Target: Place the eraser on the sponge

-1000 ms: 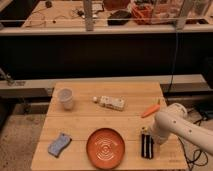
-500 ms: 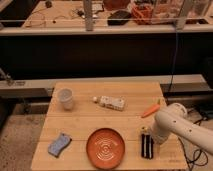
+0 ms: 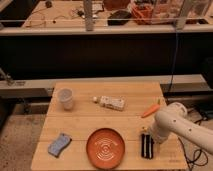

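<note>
The eraser (image 3: 146,146), a black oblong block with pale stripes, lies lengthwise on the wooden table (image 3: 130,122) near its front right. My gripper (image 3: 146,132) is at the end of the white arm (image 3: 175,125), low over the eraser's far end. Whether it touches the eraser I cannot tell. The sponge (image 3: 59,144), a small blue-grey pad with wavy edges, lies flat near the front left corner, far from the gripper.
An orange plate (image 3: 105,148) sits between sponge and eraser. A white cup (image 3: 65,98) stands at the back left, with a white patterned bottle (image 3: 112,102) mid-table. A small carrot (image 3: 150,110) lies behind the arm. Behind the table runs a dark shelf.
</note>
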